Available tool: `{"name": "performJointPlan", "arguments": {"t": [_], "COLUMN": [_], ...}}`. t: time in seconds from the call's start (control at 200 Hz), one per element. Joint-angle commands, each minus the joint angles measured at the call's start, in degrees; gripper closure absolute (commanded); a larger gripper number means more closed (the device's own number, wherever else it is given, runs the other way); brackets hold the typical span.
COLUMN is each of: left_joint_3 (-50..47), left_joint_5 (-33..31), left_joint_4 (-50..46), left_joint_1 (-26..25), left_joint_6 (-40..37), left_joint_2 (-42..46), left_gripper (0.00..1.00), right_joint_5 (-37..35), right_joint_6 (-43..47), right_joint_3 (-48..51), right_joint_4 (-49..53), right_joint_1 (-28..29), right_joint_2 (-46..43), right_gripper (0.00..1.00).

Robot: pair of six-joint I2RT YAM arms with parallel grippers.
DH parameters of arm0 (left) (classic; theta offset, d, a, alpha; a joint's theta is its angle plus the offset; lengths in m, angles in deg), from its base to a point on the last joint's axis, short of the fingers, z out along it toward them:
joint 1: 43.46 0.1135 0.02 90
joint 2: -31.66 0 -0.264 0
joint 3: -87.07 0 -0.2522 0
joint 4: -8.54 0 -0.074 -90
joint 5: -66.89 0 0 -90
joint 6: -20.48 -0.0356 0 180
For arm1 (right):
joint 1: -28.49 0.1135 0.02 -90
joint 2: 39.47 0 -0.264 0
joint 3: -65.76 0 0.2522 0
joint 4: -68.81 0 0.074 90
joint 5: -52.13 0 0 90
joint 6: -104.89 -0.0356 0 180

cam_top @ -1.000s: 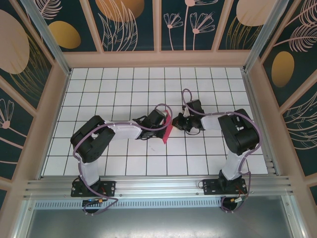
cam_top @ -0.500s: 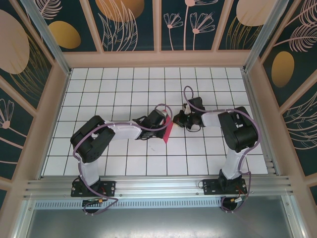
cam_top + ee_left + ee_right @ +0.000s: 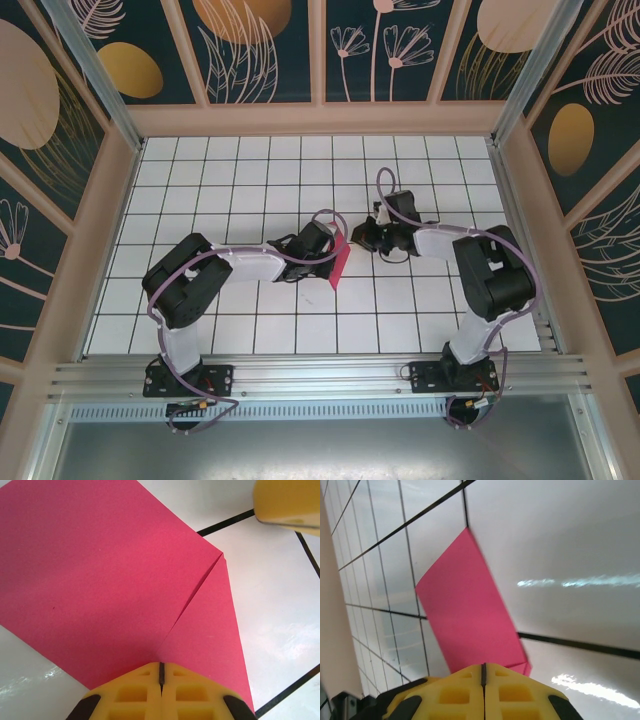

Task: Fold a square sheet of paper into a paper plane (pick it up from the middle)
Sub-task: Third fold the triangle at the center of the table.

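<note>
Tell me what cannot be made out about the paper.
- Top view: pink paper seen as a narrow strip, folds too small to read.
- Left wrist: left pincer hides the paper's near edge; frame cuts its left side.
- Right wrist: right pincer covers the paper's lower edge; contact unclear.

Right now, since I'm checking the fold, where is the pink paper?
Top view, mid-table: pink paper pinched in the left gripper, right gripper shut just beside it.

Left arm (image 3: pixel 240 262) and right arm (image 3: pixel 480 265) reach in from the lower corners and meet mid-frame; the folded pink paper (image 3: pixel 338 262) lies flat between them; open table (image 3: pixel 250 170) tiles span the upper rows; walls (image 3: pixel 112 200) close the sides and back.
</note>
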Motion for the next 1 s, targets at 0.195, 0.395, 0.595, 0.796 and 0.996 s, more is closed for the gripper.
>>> {"name": "performJointPlan", "arguments": {"t": [0.195, 0.395, 0.595, 0.796, 0.996], "left_joint_3": [-2.4, -2.49, -2.75, -2.71, -2.41], "left_joint_5": [-2.62, -2.76, -2.91, -2.92, -2.56], "left_joint_4": [-7.29, -7.36, -7.36, -7.09, -7.26], "left_joint_1": [0.38, 0.35, 0.35, 0.36, 0.33], "left_joint_6": [0.6, 0.52, 0.6, 0.69, 0.6], "left_joint_2": [-2.17, -2.08, -1.83, -1.95, -2.08], "left_gripper": [0.96, 0.96, 0.96, 0.96, 0.96], "right_joint_5": [-0.44, -3.54, -1.01, 2.66, 0.81], "right_joint_6": [-4.23, -3.04, -3.39, -6.5, -9.3], "right_joint_3": [5.16, 6.43, 8.21, 11.89, 11.89], "right_joint_4": [-4.38, -2.27, -2.9, -8.08, -10.83], "right_joint_1": [6.38, 6.88, 7.69, 9.96, 12.06], "right_joint_2": [0.99, 4.8, -0.87, -3.84, -1.4], "right_gripper": [0.92, 0.92, 0.91, 0.9, 0.9]}}
